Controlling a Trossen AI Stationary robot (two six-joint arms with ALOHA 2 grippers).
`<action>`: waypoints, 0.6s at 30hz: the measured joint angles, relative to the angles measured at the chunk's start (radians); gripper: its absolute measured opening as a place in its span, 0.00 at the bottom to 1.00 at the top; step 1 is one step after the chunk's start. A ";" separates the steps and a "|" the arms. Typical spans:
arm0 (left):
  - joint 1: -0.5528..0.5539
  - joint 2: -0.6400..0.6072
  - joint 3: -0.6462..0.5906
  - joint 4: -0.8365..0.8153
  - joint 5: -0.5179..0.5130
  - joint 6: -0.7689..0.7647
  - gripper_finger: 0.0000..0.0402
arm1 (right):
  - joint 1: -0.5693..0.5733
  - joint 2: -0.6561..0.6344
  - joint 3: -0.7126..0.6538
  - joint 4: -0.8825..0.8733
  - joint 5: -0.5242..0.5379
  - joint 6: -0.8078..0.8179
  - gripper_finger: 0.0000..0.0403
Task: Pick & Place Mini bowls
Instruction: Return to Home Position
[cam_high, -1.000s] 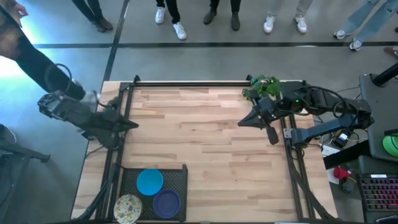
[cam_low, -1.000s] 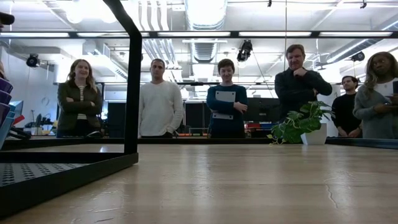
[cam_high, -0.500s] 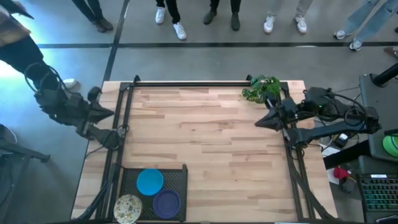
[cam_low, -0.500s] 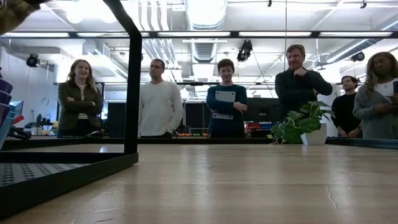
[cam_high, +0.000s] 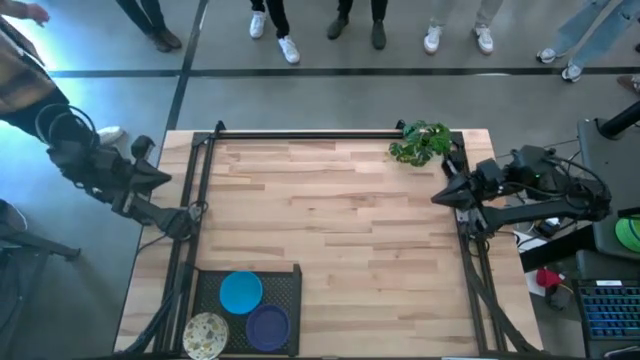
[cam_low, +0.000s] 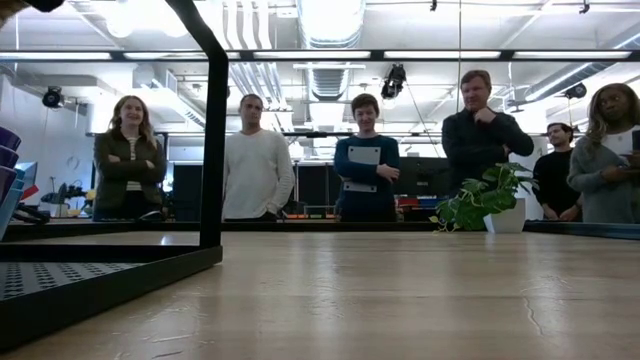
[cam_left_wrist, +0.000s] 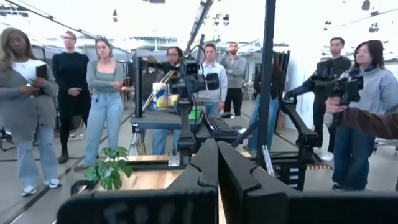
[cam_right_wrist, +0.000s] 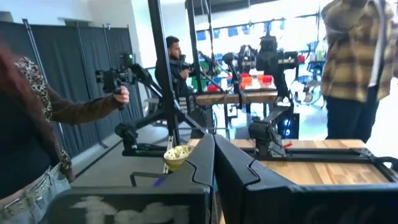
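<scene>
The wooden surface (cam_high: 330, 220) carries a black shelf (cam_high: 288, 285) in one left corner. The left gripper (cam_high: 163, 180) hangs just off the left edge and the right gripper (cam_high: 438, 197) at the right edge. Both pairs of fingers (cam_left_wrist: 205, 168) (cam_right_wrist: 202, 162) are pressed together and empty. The blue bowl (cam_high: 241, 292), purple bowl (cam_high: 268, 325) and speckled cream bowl (cam_high: 205, 335) sit on the shelf. Placing looks finished, and only parking the arms seems left.

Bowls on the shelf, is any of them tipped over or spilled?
No, nothing looks odd. The blue bowl, purple bowl and speckled bowl all lie flat on the black shelf. The plant stands upright at the table corner. The left pincer and right pincer sit shut at its sides.
</scene>
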 joint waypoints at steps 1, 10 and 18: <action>0.000 -0.011 -0.001 -0.001 0.001 -0.001 0.00 | 0.000 -0.014 -0.006 0.000 0.004 0.000 0.02; -0.001 -0.024 0.003 -0.008 -0.005 0.023 0.00 | 0.000 -0.135 -0.050 0.000 0.004 -0.019 0.02; -0.001 -0.024 0.003 -0.008 -0.005 0.022 0.00 | 0.000 -0.252 -0.077 -0.004 0.006 -0.029 0.02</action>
